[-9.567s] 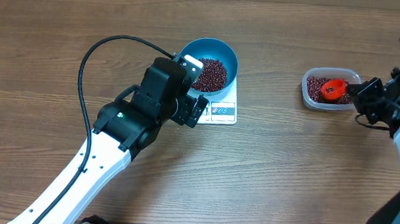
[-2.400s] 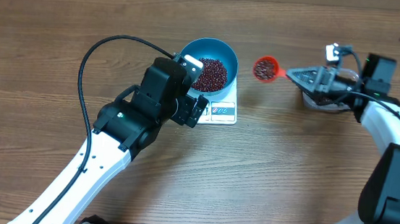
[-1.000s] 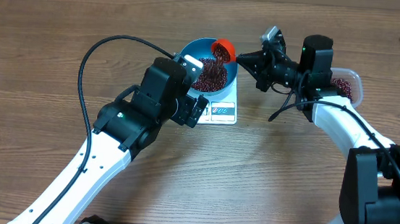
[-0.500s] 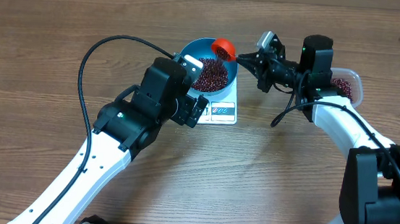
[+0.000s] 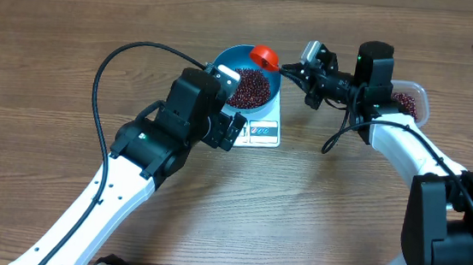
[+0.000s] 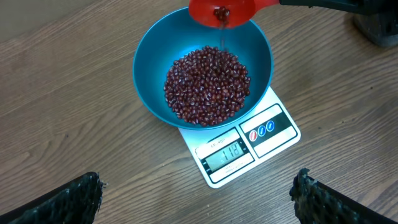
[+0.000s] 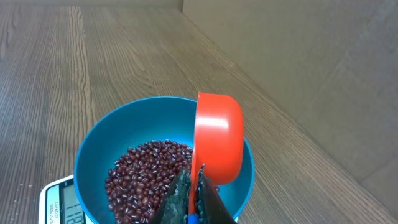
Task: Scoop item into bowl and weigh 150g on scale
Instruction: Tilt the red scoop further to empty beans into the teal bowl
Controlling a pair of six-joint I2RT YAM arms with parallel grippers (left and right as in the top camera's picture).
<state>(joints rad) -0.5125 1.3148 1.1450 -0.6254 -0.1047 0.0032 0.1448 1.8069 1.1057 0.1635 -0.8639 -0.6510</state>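
The blue bowl (image 5: pixel 226 60) (image 6: pixel 149 68) (image 7: pixel 99 149) stands on the white scale (image 5: pixel 264 133) (image 6: pixel 273 134) (image 7: pixel 56 199), whose display is lit. A heap of dark red beans (image 5: pixel 249 86) (image 6: pixel 208 84) (image 7: pixel 146 171) fills the bowl's bottom. My right gripper (image 5: pixel 292 69) (image 7: pixel 194 194) is shut on the handle of a red scoop (image 5: pixel 265 56) (image 6: pixel 221 9) (image 7: pixel 217 140). The scoop is tipped on its side over the bowl's far rim, with a few beans left in it. My left gripper (image 5: pixel 235 131) (image 6: pixel 198 190) hangs open over bare table in front of the scale.
A clear plastic tub (image 5: pixel 411 101) with more beans sits at the right, partly hidden behind my right arm. The left arm's black cable (image 5: pixel 104 78) loops over the table left of the bowl. A cardboard wall (image 7: pixel 298 56) rises behind the bowl.
The scoop has rolled further over above the bowl and most of its beans have dropped in. My right gripper has moved from the tub to the bowl. The left arm has not moved.
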